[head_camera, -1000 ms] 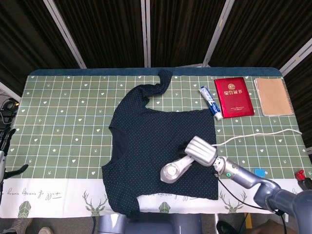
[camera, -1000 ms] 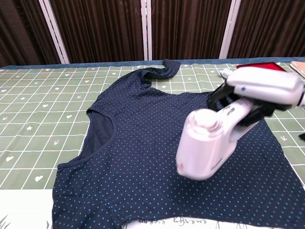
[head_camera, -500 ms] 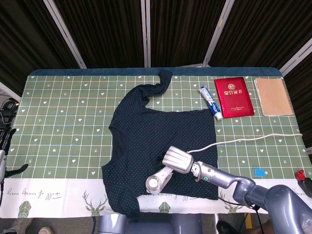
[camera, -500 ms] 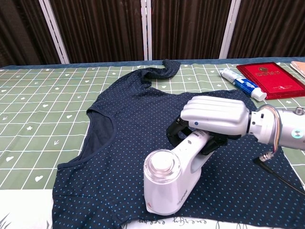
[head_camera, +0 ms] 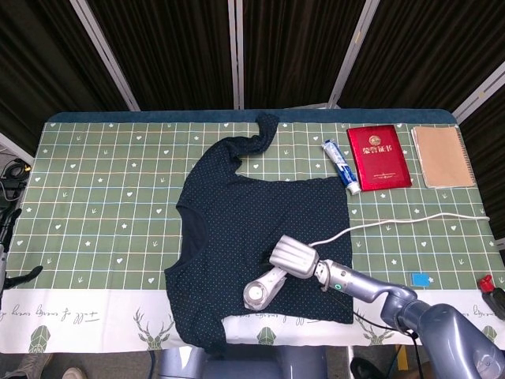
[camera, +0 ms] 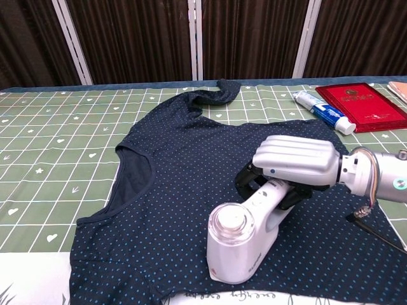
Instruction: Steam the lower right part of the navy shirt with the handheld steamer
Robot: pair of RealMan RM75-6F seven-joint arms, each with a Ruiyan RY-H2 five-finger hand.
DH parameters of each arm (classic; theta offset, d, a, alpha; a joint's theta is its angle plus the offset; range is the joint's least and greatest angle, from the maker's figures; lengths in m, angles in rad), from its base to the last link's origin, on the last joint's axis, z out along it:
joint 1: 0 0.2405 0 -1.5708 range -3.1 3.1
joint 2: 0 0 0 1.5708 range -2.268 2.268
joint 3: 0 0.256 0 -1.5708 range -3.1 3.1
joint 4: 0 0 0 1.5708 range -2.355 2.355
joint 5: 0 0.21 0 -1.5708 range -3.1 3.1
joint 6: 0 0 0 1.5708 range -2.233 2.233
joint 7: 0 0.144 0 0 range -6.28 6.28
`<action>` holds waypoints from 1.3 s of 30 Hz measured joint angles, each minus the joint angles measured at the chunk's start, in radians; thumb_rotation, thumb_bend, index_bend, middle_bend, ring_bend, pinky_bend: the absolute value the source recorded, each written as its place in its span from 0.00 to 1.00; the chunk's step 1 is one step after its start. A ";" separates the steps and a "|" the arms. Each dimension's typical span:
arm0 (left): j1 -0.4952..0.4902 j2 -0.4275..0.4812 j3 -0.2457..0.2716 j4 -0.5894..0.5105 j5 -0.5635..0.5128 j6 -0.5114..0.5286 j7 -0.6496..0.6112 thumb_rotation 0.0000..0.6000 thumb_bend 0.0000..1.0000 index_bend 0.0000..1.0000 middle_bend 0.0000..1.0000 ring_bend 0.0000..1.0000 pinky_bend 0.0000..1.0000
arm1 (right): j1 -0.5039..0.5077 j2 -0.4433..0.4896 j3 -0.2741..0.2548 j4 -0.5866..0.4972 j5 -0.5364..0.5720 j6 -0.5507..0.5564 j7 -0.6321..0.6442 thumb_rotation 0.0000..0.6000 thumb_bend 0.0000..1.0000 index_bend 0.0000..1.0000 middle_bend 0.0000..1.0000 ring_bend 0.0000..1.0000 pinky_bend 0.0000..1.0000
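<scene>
White plastic fills the right hand (camera: 296, 162): its fingers are wrapped round the handle of the handheld steamer (camera: 245, 237), whose head rests on the navy shirt (camera: 184, 190) close to the side edge at the near table edge. The shirt lies flat on the green checked tablecloth (head_camera: 102, 197), neck toward the robot's left and one sleeve trailing toward the far edge. The left hand (head_camera: 6, 260) barely shows at the table's left edge, well apart from the work; its dark fingers can be made out, and it is open.

To do this step well, I judge the steamer head should stay level and in light contact with the fabric, gliding slowly along the side edge toward the near right corner and not dragging, since nothing pins the cloth and it could bunch. The white cord (head_camera: 394, 223) trails off to the right across the table; it should be kept slack and off the shirt.

Counted: one shirt, one steamer, one cord. Past the shirt's far right corner lie one toothpaste tube (head_camera: 341, 166), one red booklet (head_camera: 379, 157) and one brown notebook (head_camera: 443, 156). Near the right edge sit one small blue object (head_camera: 420, 279) and one small red object (head_camera: 488, 283).
</scene>
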 measured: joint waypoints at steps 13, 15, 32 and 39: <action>-0.005 -0.003 0.005 -0.002 0.005 -0.011 0.008 1.00 0.00 0.00 0.00 0.00 0.00 | -0.083 0.016 -0.031 0.180 0.037 0.068 0.076 1.00 0.77 0.81 0.64 0.68 0.94; -0.006 -0.005 0.007 -0.003 0.005 -0.012 0.014 1.00 0.00 0.00 0.00 0.00 0.00 | -0.094 0.015 -0.033 0.216 0.045 0.067 0.088 1.00 0.76 0.81 0.64 0.68 0.93; -0.009 -0.005 0.004 -0.005 0.002 -0.014 0.013 1.00 0.00 0.00 0.00 0.00 0.00 | -0.117 -0.037 -0.066 0.288 0.041 0.106 0.161 1.00 0.62 0.78 0.64 0.68 0.93; -0.011 -0.005 0.005 -0.003 -0.001 -0.022 0.009 1.00 0.00 0.00 0.00 0.00 0.00 | -0.095 -0.061 -0.075 0.220 0.020 0.122 0.133 1.00 0.62 0.78 0.64 0.68 0.93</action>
